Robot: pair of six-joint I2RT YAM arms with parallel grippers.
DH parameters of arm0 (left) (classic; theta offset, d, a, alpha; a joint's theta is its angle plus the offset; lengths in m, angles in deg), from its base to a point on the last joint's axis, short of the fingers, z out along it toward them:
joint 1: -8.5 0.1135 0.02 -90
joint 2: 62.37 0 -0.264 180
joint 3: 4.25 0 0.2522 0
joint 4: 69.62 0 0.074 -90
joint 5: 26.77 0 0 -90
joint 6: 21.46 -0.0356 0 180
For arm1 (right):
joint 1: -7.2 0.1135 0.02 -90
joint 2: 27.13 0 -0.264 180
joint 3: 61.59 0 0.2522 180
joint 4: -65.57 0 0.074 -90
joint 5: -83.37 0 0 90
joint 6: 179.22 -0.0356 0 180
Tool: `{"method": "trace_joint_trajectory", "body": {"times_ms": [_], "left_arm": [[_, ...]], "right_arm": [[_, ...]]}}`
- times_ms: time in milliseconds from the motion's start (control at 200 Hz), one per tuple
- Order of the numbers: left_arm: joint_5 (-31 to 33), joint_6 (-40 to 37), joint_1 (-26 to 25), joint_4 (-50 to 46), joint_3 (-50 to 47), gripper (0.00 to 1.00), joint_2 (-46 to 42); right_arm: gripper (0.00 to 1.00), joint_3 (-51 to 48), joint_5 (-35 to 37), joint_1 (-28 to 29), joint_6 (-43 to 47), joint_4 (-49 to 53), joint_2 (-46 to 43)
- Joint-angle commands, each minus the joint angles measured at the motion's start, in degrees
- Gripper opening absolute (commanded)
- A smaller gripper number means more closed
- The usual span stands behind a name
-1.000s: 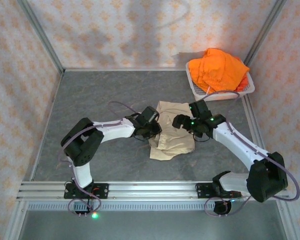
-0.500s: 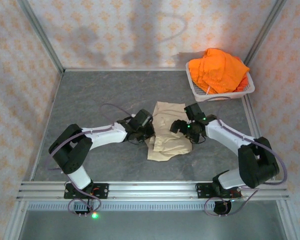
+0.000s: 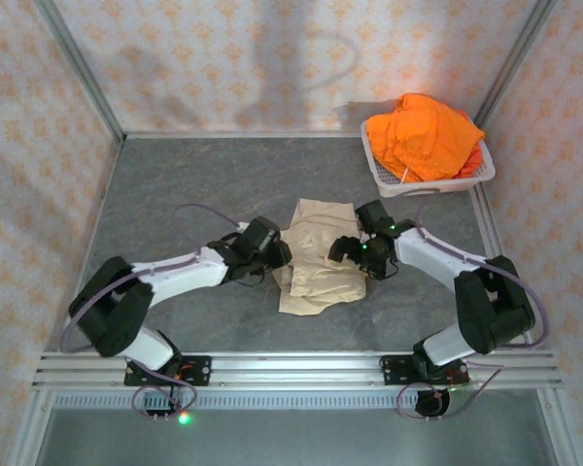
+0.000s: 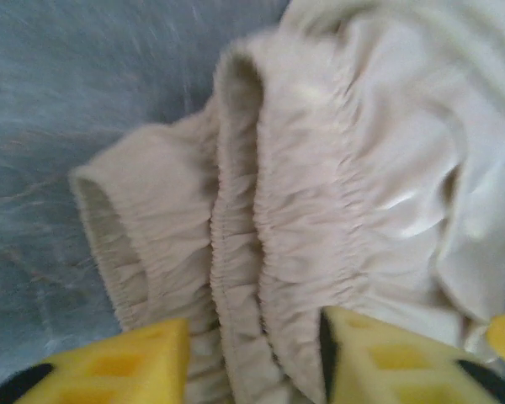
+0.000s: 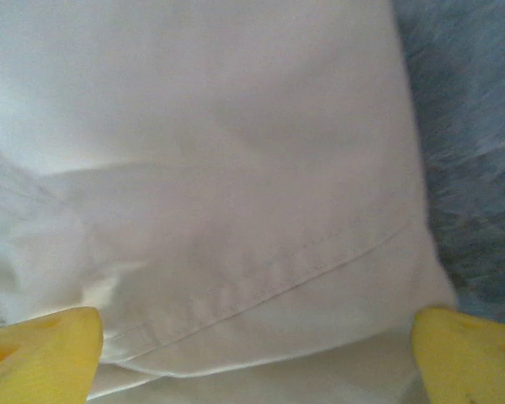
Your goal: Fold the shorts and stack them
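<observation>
A grey, stone-look bench [image 3: 175, 194] sits inside pale patterned walls [image 3: 272, 58]. From the near left, the left arm [image 3: 175, 277] reaches toward the middle. There the left fingers [image 4: 118, 362] stand apart, with the gathered waistband of the beige shorts [image 3: 321, 277] lying loose between them at the garment's left edge. The shorts lie rumpled and partly folded at the bench's centre. On their right side the right fingers [image 5: 42, 345] are spread wide, low over a flat, hemmed panel of the same cloth, clamped on nothing. In the far right corner a white basket [image 3: 437, 184] carries the heaped orange shorts [image 3: 423, 136].
</observation>
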Motion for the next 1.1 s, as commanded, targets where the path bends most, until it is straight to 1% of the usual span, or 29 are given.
{"method": "trace_joint_trajectory", "body": {"times_ms": [0,80,105,190,285,355,445,525,661,796,921,996,1096], "left_arm": [[4.81,-4.89,0.64,-6.09,4.01,0.68,-6.45],[2.64,-4.73,0.61,-5.23,5.26,0.82,-8.58],[1.56,-4.33,0.48,-4.43,5.51,0.84,-8.85],[-1.27,-1.82,-0.29,-1.05,6.08,0.91,-8.41],[-3.58,0.95,-2.25,3.63,6.55,0.96,-5.38],[-5.01,2.80,-3.80,7.32,6.75,0.98,-2.05],[-6.44,4.94,-5.60,12.04,6.62,0.98,2.88],[-6.66,6.01,-6.58,14.57,6.23,0.98,6.62],[-5.31,6.11,-7.21,14.90,3.92,0.98,10.89],[-3.03,5.63,-7.21,15.04,-0.50,0.99,12.90],[-1.97,4.43,-7.22,14.35,-1.50,0.99,11.66],[-0.23,1.93,-7.29,12.37,-0.16,0.99,7.77],[4.54,-3.55,-7.21,6.84,3.02,1.00,0.97]], "right_arm": [[0.96,5.75,9.66,-0.25,5.41,7.70,-4.77],[0.97,8.00,12.66,-0.56,7.38,10.33,-4.89],[1.00,8.58,13.07,-0.84,7.68,11.04,-4.66],[1.00,9.49,12.23,-2.33,8.04,11.53,-4.33],[1.00,9.17,9.91,-4.43,7.36,10.61,-5.26],[1.00,8.98,9.16,-5.84,7.02,10.41,-6.23],[1.00,8.76,10.04,-7.24,6.65,10.74,-7.79],[1.00,8.06,9.42,-8.98,6.15,10.76,-9.20],[1.00,5.94,5.49,-12.13,4.84,9.21,-11.56],[1.00,5.37,3.22,-12.71,4.74,8.82,-12.52],[1.00,5.46,-0.42,-12.70,4.84,8.13,-12.23],[1.00,5.46,-3.34,-12.65,4.97,7.35,-11.68],[1.00,5.78,-5.85,-12.43,5.61,6.64,-10.33]]}}
